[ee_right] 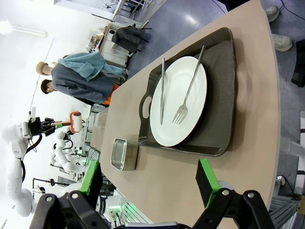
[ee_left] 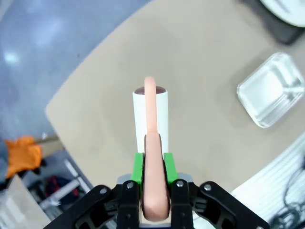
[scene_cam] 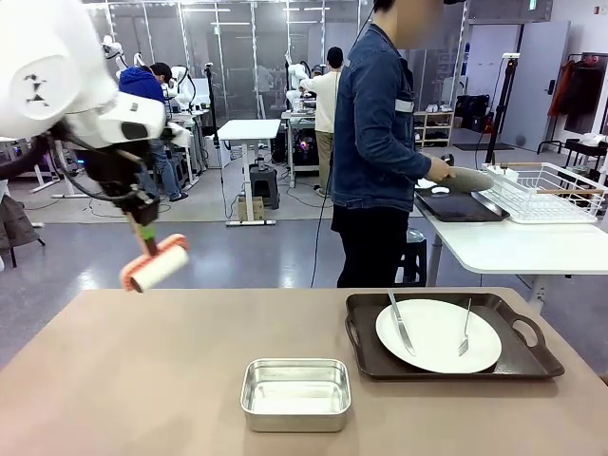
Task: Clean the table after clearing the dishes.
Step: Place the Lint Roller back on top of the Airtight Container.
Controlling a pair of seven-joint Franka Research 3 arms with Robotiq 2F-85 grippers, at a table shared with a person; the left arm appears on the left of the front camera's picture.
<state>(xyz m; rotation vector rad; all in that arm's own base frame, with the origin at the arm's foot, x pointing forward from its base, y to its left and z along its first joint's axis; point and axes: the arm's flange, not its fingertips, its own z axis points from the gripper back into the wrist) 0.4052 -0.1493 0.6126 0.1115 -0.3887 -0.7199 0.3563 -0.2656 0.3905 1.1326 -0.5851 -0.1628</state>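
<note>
Left claw pinches the roller clear of the worktop, on the move; one tray sits uncleared. Right claw is spread, facing it.

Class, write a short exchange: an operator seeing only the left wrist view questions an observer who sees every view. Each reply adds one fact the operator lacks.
Operator: My left gripper grips the roller. What's on that tray?
Observer: A white plate carrying a knife and a fork.
Operator: Where's the person?
Observer: Standing beyond the table, holding another plate over the white side table.
</note>
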